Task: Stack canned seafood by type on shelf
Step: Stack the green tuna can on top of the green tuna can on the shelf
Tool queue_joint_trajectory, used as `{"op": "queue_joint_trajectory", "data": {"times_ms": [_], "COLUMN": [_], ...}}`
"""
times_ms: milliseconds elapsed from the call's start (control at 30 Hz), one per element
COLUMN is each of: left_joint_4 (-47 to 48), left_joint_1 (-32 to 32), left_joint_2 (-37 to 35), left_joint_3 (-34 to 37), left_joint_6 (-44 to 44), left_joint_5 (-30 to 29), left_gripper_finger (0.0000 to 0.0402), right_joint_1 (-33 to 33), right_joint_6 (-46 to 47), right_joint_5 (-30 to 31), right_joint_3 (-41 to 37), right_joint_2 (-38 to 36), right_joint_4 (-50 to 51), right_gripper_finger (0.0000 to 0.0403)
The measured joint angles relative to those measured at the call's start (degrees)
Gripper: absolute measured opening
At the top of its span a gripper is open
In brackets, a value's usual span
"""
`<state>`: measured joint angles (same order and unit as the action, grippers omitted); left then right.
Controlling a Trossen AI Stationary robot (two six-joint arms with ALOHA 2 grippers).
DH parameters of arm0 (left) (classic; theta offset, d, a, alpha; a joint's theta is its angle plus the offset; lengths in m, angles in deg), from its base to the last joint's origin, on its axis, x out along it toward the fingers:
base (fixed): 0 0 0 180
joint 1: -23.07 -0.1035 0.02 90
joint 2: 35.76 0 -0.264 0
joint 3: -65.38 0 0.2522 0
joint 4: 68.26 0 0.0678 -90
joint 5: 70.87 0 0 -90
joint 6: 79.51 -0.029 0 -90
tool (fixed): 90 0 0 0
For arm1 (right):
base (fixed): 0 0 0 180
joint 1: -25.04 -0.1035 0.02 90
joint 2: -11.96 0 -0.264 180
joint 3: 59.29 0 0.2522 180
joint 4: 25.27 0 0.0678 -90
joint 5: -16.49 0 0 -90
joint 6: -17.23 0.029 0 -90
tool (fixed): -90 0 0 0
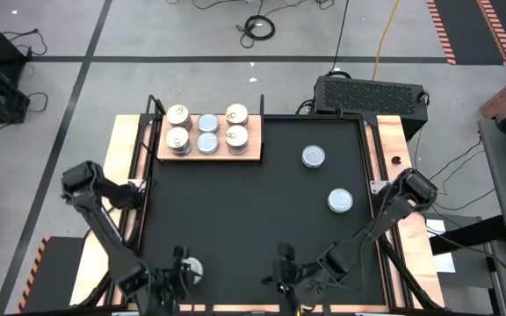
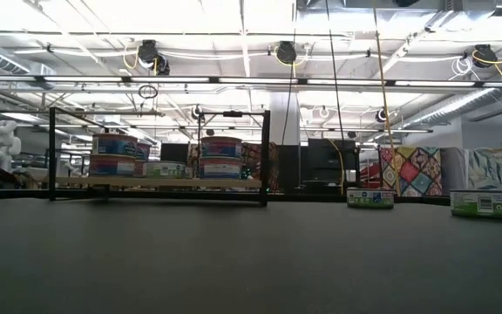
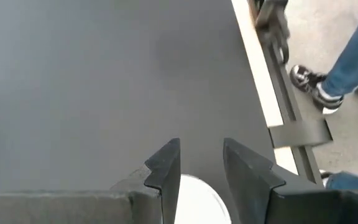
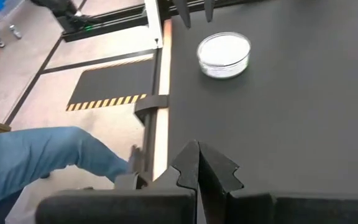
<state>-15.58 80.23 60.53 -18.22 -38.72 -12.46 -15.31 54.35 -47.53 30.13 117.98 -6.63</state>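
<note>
While the left hand hangs open over a tin near the counter's edge, it should drop straight, then squeeze; the right hand waits closed.

From my left wrist camera, the white tin under the left end effector is cut off by the frame edge, so I can't tell if the fingers touch it. I see only a person's jeans leg and shoe. Overhead, both arms run off the bottom edge. At bench level, the tin labels on the shelf are too small to read.
</note>
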Motion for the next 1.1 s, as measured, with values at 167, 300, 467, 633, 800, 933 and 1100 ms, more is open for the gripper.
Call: {"op": "queue_joint_trajectory", "data": {"times_ms": [167, 300, 467, 633, 800, 933, 1100], "left_joint_4": [2.9, 2.7, 5.1, 5.8, 7.3, 8.0, 8.4], "left_joint_1": [2.8, 5.4, 7.9, 8.0, 7.6, 7.7, 7.7], "left_joint_2": [4.0, 6.0, 8.6, 12.0, 13.2, 13.2, 13.2], "left_joint_3": [-1.0, -1.3, -2.7, -2.7, -2.6, -2.6, -2.6], "left_joint_6": [9.7, 13.3, 19.3, 20.0, 19.4, 18.8, 17.9], "left_joint_5": [0.6, 1.8, 1.6, 1.2, 1.1, -0.2, -0.3], "left_gripper_finger": [0.0123, 0.0123, 0.0112, 0.0107, 0.0106, 0.0106, 0.0106], "right_joint_1": [-1.1, -1.1, -1.0, -0.5, -0.4, -0.5, -0.2], "right_joint_6": [-0.4, -0.8, -2.3, -3.8, -3.8, -3.8, -3.5], "right_joint_5": [0.0, -0.3, -0.3, -0.4, -0.5, -0.6, -0.6], "right_joint_3": [0.0, 0.0, 0.0, 0.0, 0.0, 0.0, 0.0], "right_joint_2": [0.0, 0.0, 0.0, 0.0, 0.0, 0.0, 0.0], "right_joint_4": [0.0, 0.4, 1.0, 1.0, 1.1, 1.1, 1.1], "right_gripper_finger": [0.0, 0.0, 0.0, 0.0, 0.0, 0.0, 0.0]}}
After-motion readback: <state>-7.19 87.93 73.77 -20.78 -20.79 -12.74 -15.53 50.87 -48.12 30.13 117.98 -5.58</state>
